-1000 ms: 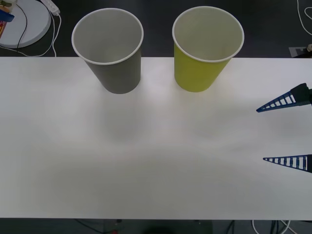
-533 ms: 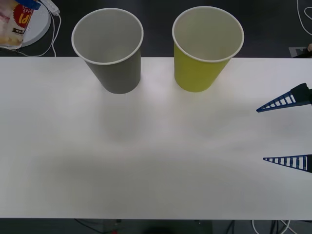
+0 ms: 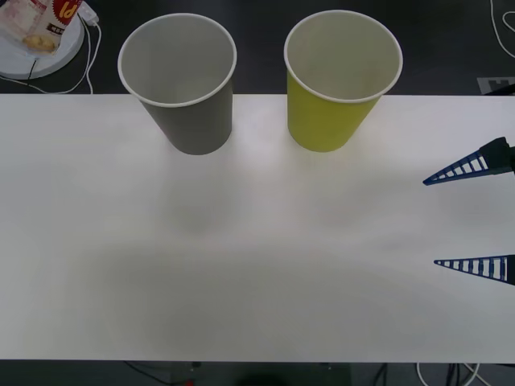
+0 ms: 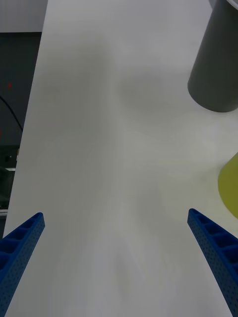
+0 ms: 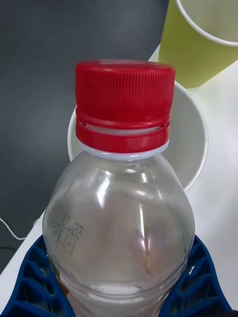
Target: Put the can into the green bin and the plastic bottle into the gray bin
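The plastic bottle point(image 5: 119, 218), clear with a red cap point(image 5: 124, 106), is clamped between my left gripper's point(image 5: 119, 297) blue fingers point(image 5: 29, 282). Its label shows at the far left corner of the front view, the bottle point(image 3: 36, 22) hanging beyond the table's back edge, left of the gray bin point(image 3: 189, 96). In the left wrist view the gray bin's white rim point(image 5: 198, 143) sits just behind the bottle, with the green bin point(image 5: 198, 49) farther on. The green bin point(image 3: 334, 96) stands upright to the right of the gray one. My right gripper point(image 3: 430, 221) rests open at the table's right edge. The can is out of view.
The white table point(image 3: 241, 257) stretches bare in front of both bins. Behind its back edge lie a dark floor, a white round base point(image 3: 48, 52) and cables point(image 3: 84, 48) at the far left.
The bottle has come farther into the front view's far left corner, moving right toward the gray bin. The right gripper and both bins have stayed put.
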You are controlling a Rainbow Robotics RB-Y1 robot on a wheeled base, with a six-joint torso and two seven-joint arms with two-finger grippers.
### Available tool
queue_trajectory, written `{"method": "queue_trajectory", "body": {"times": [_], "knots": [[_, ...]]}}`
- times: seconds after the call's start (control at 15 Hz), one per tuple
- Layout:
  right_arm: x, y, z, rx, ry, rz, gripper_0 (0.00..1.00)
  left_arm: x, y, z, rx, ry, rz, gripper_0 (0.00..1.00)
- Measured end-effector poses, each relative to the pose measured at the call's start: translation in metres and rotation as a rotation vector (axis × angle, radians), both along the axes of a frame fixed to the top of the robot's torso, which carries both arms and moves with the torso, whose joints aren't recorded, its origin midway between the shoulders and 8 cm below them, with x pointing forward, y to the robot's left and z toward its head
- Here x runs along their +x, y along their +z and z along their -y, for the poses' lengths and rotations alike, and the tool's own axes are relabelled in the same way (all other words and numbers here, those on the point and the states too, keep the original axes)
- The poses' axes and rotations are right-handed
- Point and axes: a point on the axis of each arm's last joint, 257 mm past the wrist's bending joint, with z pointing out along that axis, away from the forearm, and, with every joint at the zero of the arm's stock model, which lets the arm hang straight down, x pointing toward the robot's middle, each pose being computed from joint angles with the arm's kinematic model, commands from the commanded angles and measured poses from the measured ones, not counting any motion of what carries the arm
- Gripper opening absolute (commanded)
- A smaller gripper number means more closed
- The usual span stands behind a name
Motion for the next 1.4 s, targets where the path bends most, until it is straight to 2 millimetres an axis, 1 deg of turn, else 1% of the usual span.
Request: {"method": "queue_trajectory", "body": {"times": [0.13,0.53,0.73,1.0,1.13,1.4], "knots": [[0.0,0.0,0.0,0.0,0.0,0.0,1.0,0.009,0.0,0.011,0.023,0.002,0.003,0.0],[0.0,0.0,0.0,0.0,0.0,0.0,1.0,0.034,-0.013,0.046,-0.016,0.001,-0.004,0.0],[0.0,0.0,0.0,0.0,0.0,0.0,1.0,0.044,-0.015,0.066,-0.047,-0.002,-0.007,0.0],[0.0,0.0,0.0,0.0,0.0,0.0,1.0,0.052,-0.014,0.088,-0.062,-0.014,0.008,0.0],[0.0,0.0,0.0,0.0,0.0,0.0,1.0,0.055,-0.013,0.095,-0.066,-0.019,0.014,0.0],[0.0,0.0,0.0,0.0,0.0,0.0,1.0,0.057,-0.015,0.101,-0.061,-0.027,0.017,0.0]]}}
